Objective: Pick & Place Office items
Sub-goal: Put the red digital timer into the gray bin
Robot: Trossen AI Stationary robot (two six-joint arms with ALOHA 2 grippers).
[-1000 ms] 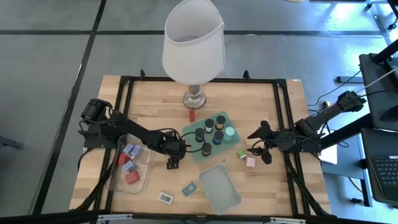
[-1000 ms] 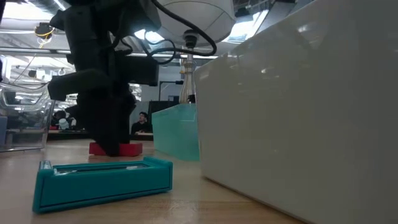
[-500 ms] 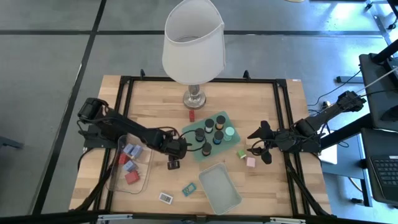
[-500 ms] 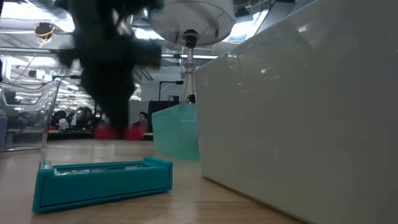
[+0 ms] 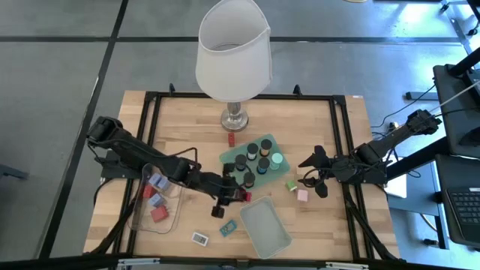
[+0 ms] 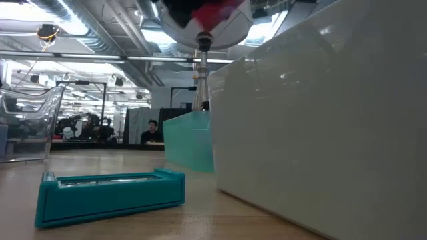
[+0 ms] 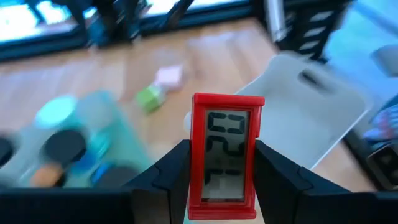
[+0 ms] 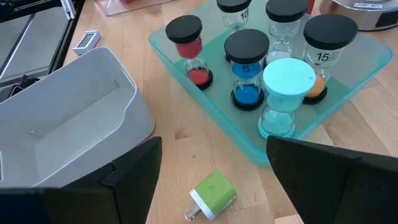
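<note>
My left gripper (image 5: pixel 237 196) (image 7: pixel 222 163) is shut on a flat red rectangle with a grey display (image 7: pixel 225 127) (image 5: pixel 245 196). It holds the rectangle above the table between the mint tray of small hourglasses (image 5: pixel 251 159) and the empty pale tray (image 5: pixel 264 225). In the low view the rectangle is a red blur at the top (image 6: pixel 212 9). My right gripper (image 5: pixel 315 175) (image 8: pixel 211 168) hovers open near the right edge, above a green block (image 8: pixel 211 194) that lies on the wood. My left gripper pinches the red rectangle by its two long edges (image 7: pixel 194 177), one finger on each, at the end nearer the wrist. The fingers slant down toward the table's right side and lie along the rectangle. It is lifted clear, display side toward the wrist camera.
A clear bin (image 5: pixel 157 199) with several small blocks stands at the left. A teal rectangle (image 5: pixel 229 227) and a white one (image 5: pixel 199 238) lie near the front edge. A pink block (image 5: pixel 302 195), a red block (image 5: pixel 232 139) and the lamp (image 5: pixel 232 49) also stand on the table.
My left gripper has taken hold of the red rectangle, which lay on the table, and lifted it clear. It has risen, gone toward the table's right edge and tipped from pointing down to a shallower slant.
</note>
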